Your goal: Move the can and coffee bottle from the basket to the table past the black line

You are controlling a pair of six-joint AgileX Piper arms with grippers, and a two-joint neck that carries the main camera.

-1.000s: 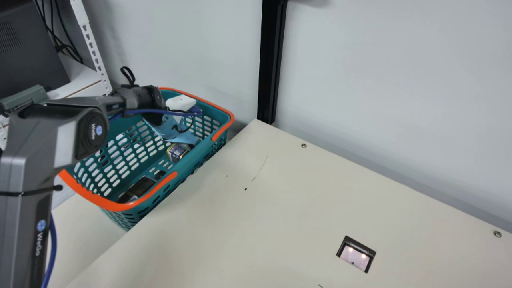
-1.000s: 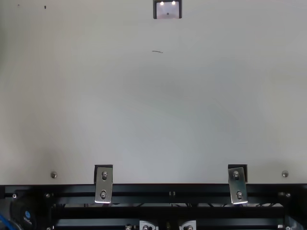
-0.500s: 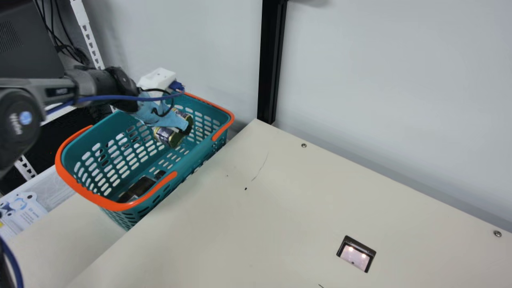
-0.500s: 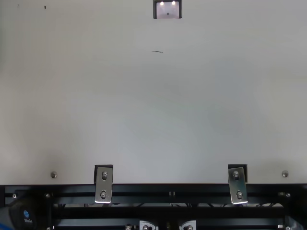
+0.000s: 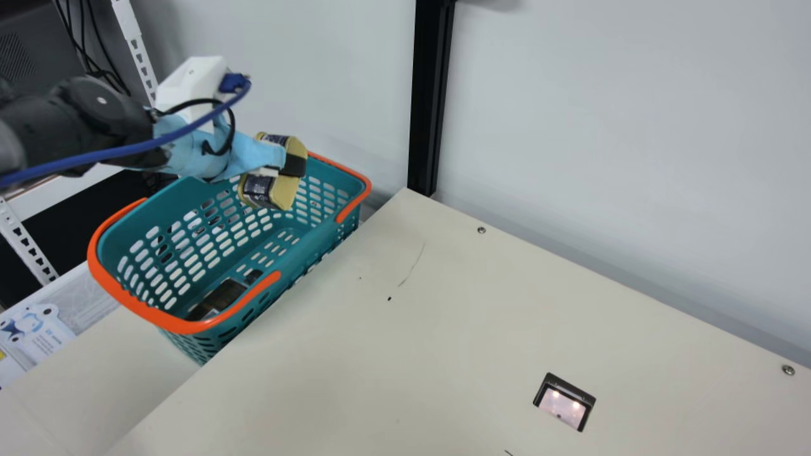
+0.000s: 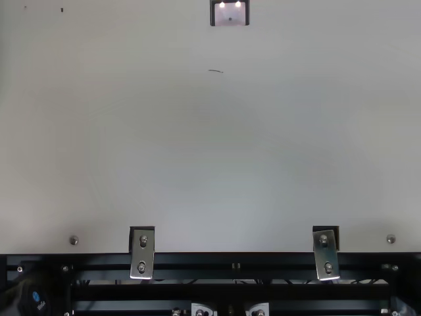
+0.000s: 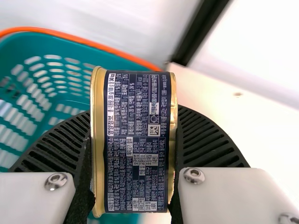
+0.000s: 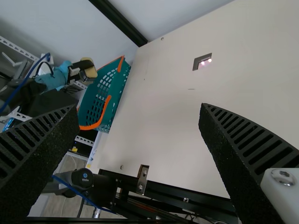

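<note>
Bench [image 5: 469,329] runs past the basket [image 5: 253,310] — left jaws above pinch the can [image 7: 135,140] endwise, probably high for clearance. Right jaws spread — what's maybe the bottle [image 5: 222,296] lies below left jaws.

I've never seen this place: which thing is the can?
Beside the cream table, find the teal basket with orange trim. Just above it, the left gripper holds the can. Gold ends and a dark blue label set it apart from the black ribbed fingers.
</note>
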